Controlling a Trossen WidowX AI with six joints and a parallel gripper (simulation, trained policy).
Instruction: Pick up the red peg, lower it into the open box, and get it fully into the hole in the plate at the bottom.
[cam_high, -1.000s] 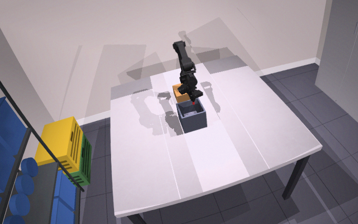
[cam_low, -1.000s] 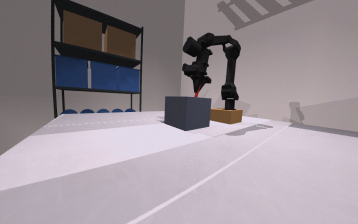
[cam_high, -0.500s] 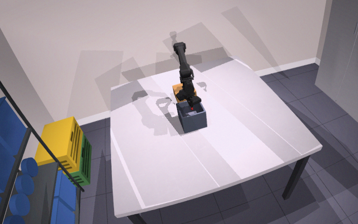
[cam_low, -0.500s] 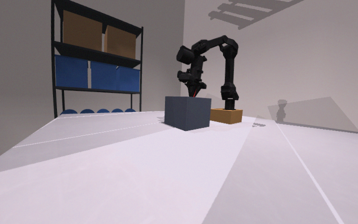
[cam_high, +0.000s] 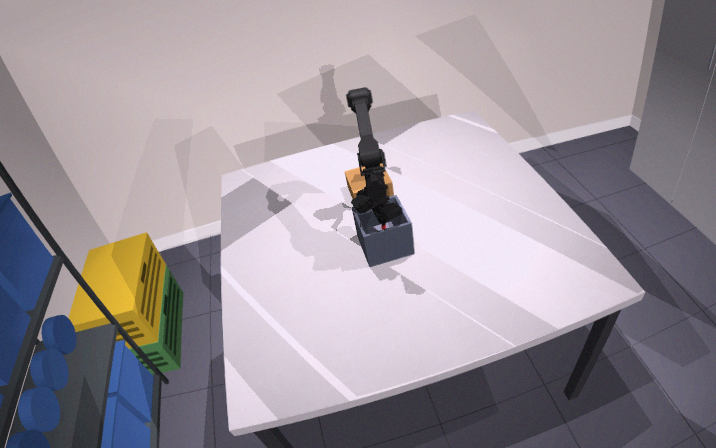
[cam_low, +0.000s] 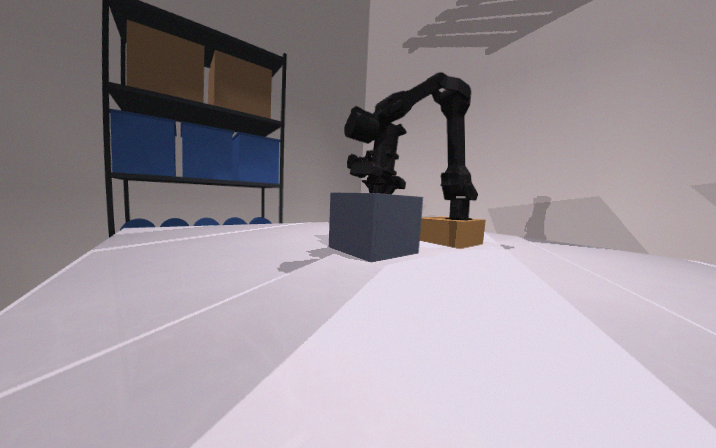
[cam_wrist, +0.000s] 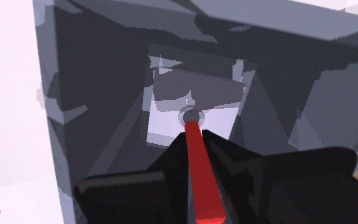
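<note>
My gripper (cam_wrist: 193, 135) is shut on the red peg (cam_high: 383, 227) (cam_wrist: 204, 175). Its fingers reach down into the open grey-blue box (cam_high: 388, 247) (cam_low: 351, 221) (cam_wrist: 310, 24), and in the exterior view the box walls hide the fingertips and the peg. In the wrist view the peg runs up between the fingertips, and its far end overlaps the lower edge of the round hole (cam_wrist: 190, 115) in the pale plate (cam_wrist: 161, 126) at the bottom. The peg leans a little in that view. Whether its end is in the hole or above it, I cannot tell.
An orange block (cam_high: 354, 176) (cam_low: 438, 232) stands under the arm's base, behind the box. The box stands on the white table (cam_high: 316, 338) (cam_low: 422, 338). Yellow (cam_high: 113, 285) and green (cam_high: 171, 322) crates stand on the floor beside a shelf rack.
</note>
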